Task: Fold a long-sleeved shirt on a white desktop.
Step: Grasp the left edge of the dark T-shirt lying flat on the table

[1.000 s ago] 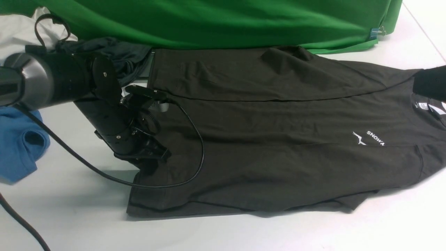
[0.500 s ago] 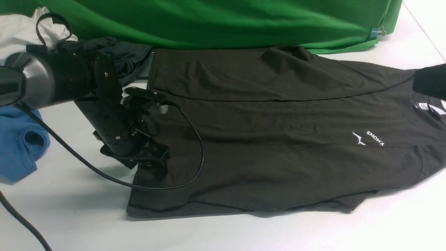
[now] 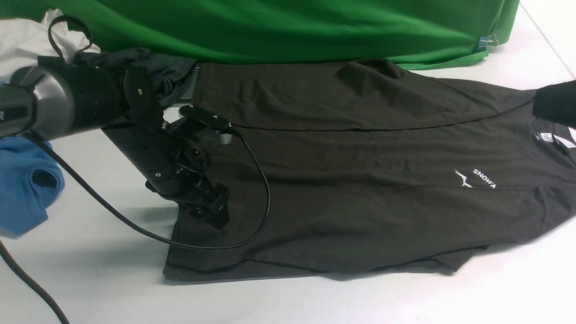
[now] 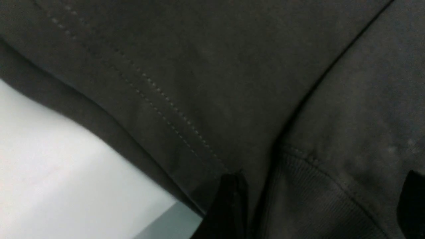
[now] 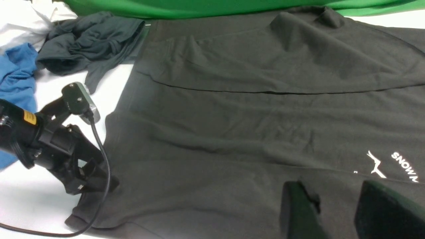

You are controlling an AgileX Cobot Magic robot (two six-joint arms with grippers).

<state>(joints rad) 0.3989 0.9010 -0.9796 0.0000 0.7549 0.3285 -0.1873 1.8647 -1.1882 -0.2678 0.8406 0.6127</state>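
The long-sleeved shirt (image 3: 360, 180) lies flat on the white desktop (image 3: 315, 301), hem to the left and collar to the right. Both sleeves are folded over its body, and the white lettering (image 3: 483, 177) faces up. My left gripper (image 3: 213, 209) hovers low over the hem end and is open. In its wrist view the fingers (image 4: 230, 199) stand wide apart over the ribbed cuff (image 4: 315, 202), gripping nothing. My right gripper (image 5: 332, 191) is open above the chest by the logo (image 5: 375, 164). In the front view only a black part of it (image 3: 555, 105) shows, near the collar.
A green cloth backdrop (image 3: 288, 27) hangs along the far edge. Beyond the hem lies a crumpled slate-grey garment (image 3: 153, 72). A blue garment (image 3: 22, 184) and a white cloth (image 3: 18, 42) sit at far left. The left arm's black cable (image 3: 256, 216) loops over the shirt.
My left gripper has opened and let go of the shirt's cloth, then shifted a little to the right over the hem. The right arm and the shirt have stayed put.
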